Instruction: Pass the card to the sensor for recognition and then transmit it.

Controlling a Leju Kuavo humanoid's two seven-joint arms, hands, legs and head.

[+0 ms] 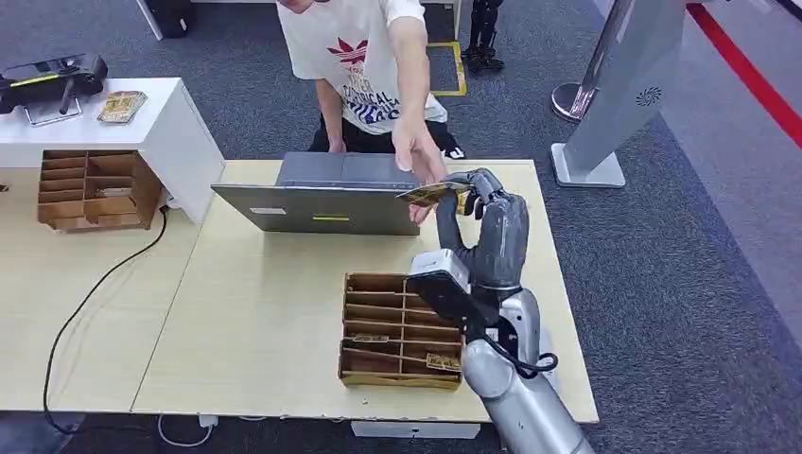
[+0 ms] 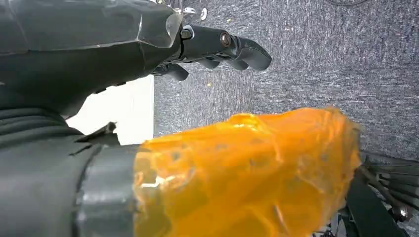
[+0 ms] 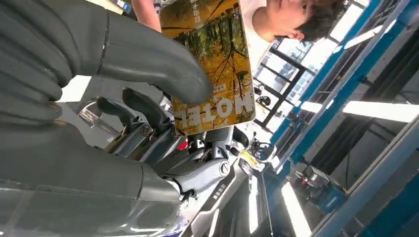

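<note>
Yellow card pinched in right hand by the grey laptop; person's hand reaching for it. Handover looks underway, release left. Left hand empty, fingers apart.

Yellow leaf-patterned card, orange-wrapped thumb

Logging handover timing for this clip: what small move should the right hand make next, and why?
Probably loosen the grip and let go. The right hand pinches the card by the grey laptop, and the person's hand already reaches onto the card's far end.
</note>
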